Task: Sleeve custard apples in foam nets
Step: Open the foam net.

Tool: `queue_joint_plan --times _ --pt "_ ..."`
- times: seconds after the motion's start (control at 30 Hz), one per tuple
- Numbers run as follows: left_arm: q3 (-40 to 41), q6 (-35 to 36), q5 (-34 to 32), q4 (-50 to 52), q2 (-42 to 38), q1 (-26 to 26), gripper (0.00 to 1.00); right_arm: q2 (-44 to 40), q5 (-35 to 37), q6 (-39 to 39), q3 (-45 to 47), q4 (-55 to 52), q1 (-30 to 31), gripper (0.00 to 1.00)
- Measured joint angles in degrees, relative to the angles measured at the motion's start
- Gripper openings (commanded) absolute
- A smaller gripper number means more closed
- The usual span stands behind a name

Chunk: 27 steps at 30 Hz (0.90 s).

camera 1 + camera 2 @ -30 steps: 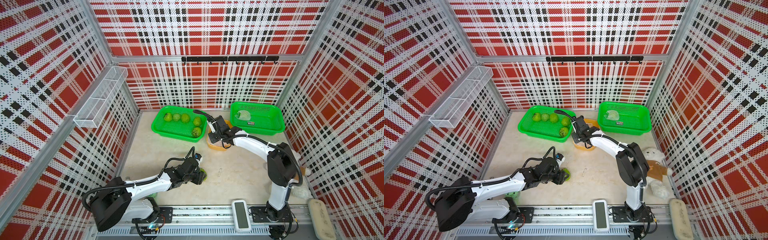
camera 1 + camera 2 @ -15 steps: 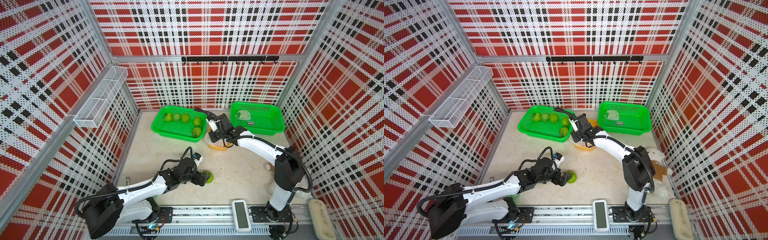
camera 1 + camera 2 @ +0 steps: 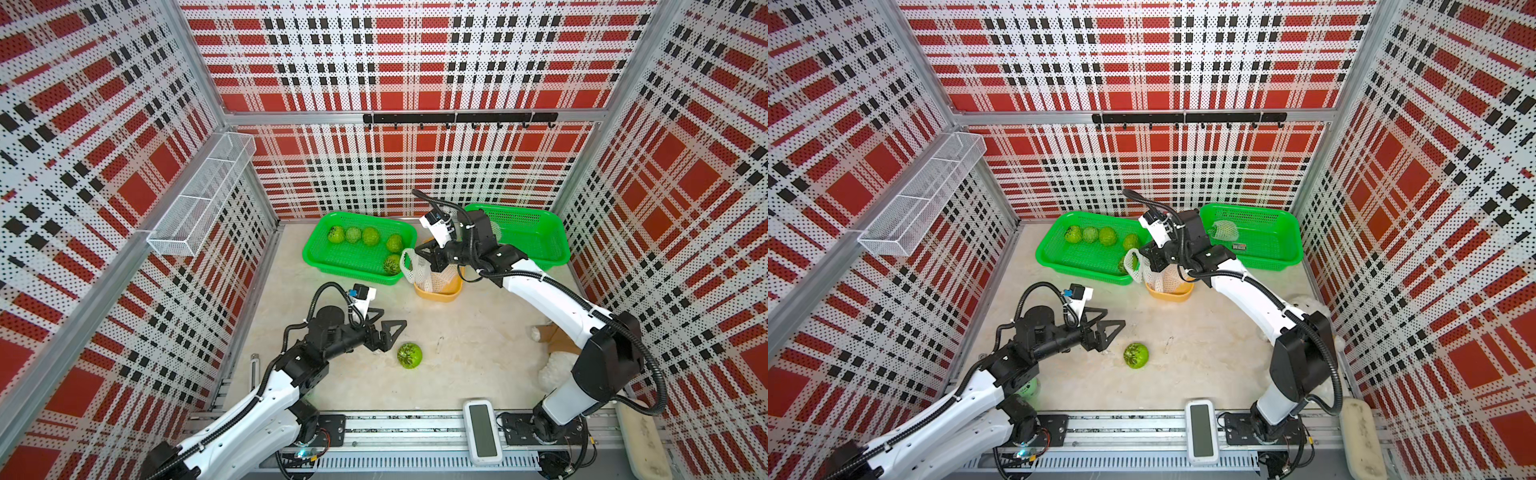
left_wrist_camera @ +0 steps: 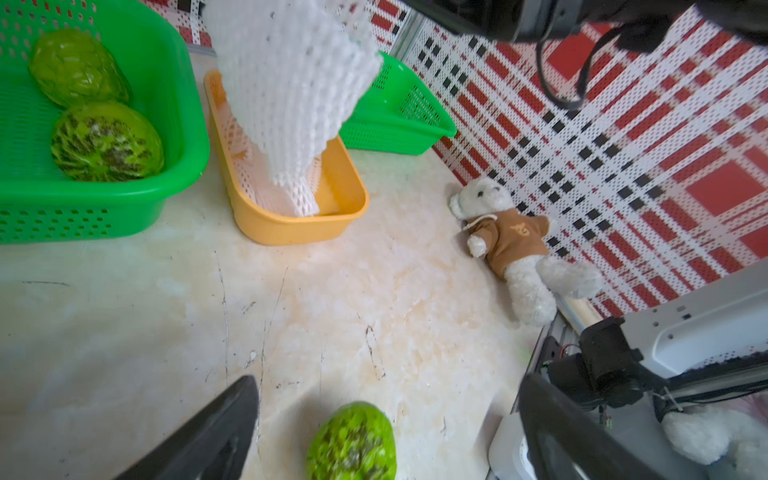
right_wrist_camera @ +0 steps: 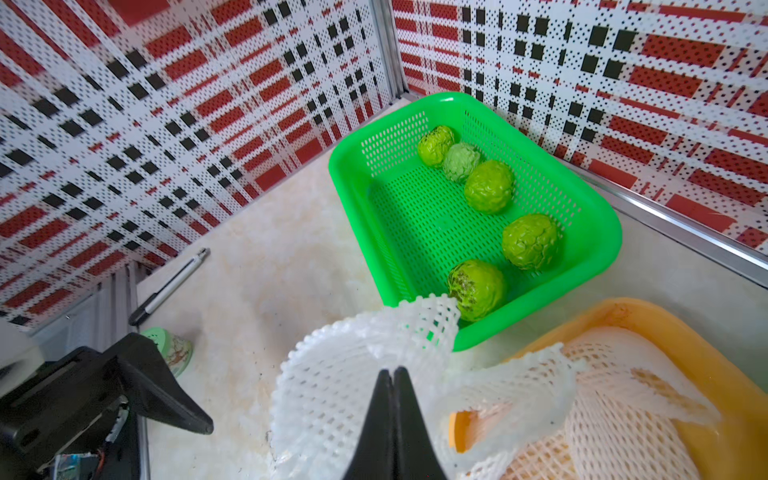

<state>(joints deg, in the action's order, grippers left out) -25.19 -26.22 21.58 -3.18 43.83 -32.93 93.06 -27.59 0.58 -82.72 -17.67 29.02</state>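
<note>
My left gripper (image 3: 394, 316) stands spread as wide as it goes and holds nothing. One custard apple (image 3: 409, 355), green with dark patches, lies on the marble table (image 3: 469, 345) near the middle, just past my left fingertips and touching neither finger (in the left wrist view it sits in the gap ahead of them).

My right gripper (image 5: 392, 374) is closed tight, its two black fingers pressed together on the wall of a white foam net (image 5: 332, 374) close to the open rim. The net hangs from that pinch with its mouth gaping, and its lower end reaches down into the yellow tray (image 3: 440, 294), where more foam nets (image 5: 623, 415) lie. The tray sits at the far side of the table, between two green baskets.

The left green basket (image 3: 316, 249) holds five bare custard apples: four in a loose row toward its far wall (image 3: 371, 236) and one with dark patches (image 3: 392, 264) at its near right corner, just beside the hanging net. In the right green basket (image 3: 1287, 232) a netted custard apple (image 3: 1224, 230) rests at the left end.
</note>
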Motion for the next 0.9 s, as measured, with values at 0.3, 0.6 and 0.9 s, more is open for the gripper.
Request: queue_joint_plan --times 0.3,0.6,0.9 --pt "0.52 -1.81 4.35 -4.37 1.64 2.71 0.99 7.13 -3.98 7.45 -2.05 0.61 -11.45 0.0" --pt "0.52 -2.16 6.4 -7.37 5.64 2.75 0.99 13.11 -3.34 9.49 4.81 -1.25 -11.32 0.0" --pt "0.52 -2.82 7.85 -12.22 9.64 2.62 0.99 6.21 -11.76 9.7 0.39 2.58 -10.34 0.0"
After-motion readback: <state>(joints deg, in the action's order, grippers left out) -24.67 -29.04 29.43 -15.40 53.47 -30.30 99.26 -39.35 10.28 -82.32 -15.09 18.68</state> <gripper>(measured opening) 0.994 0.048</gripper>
